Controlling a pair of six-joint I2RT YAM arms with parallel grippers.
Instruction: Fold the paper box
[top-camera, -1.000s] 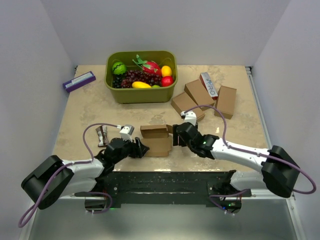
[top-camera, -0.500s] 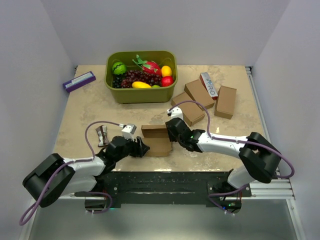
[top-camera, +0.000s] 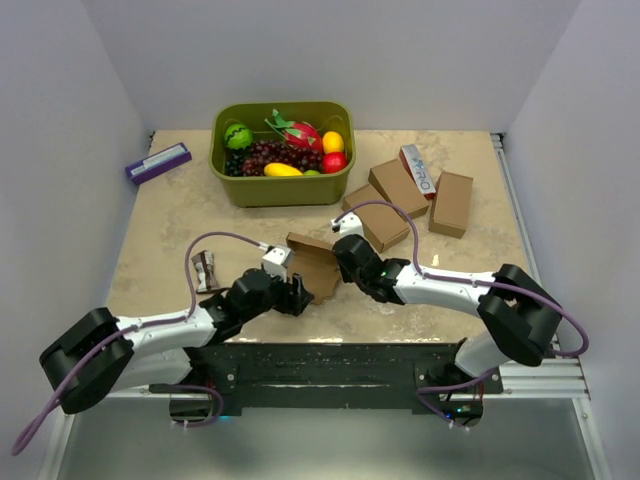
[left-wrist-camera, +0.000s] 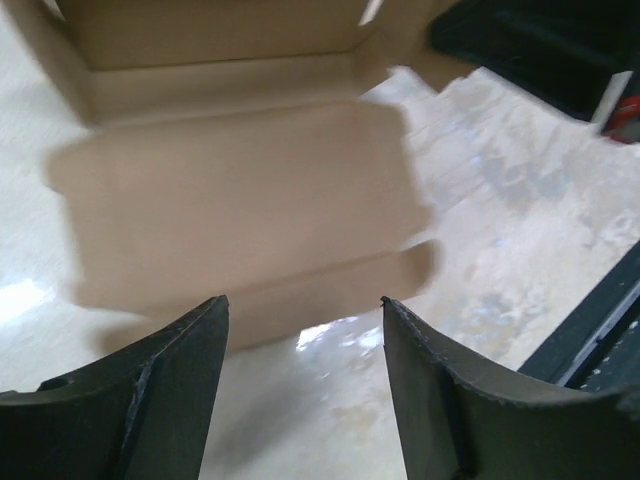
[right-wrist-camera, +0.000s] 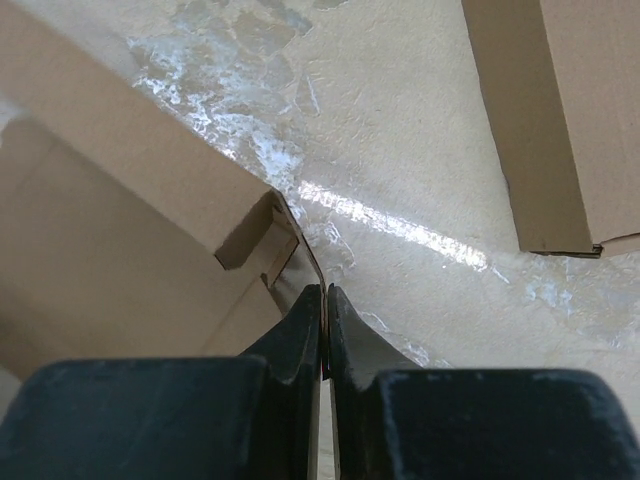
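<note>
The right fingers (right-wrist-camera: 300, 335) pinch the right edge of the paper box (top-camera: 318, 268), in the middle of the fold. The left fingers (left-wrist-camera: 185, 370) stand wide at its near flap, which probably needs pushing inward next.

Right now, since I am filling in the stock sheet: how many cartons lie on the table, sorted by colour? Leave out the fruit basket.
Plain brown: 4, namely the open paper box and three closed brown cartons
White-and-red carton: 1
Purple-and-white box: 1
Total: 6
</note>
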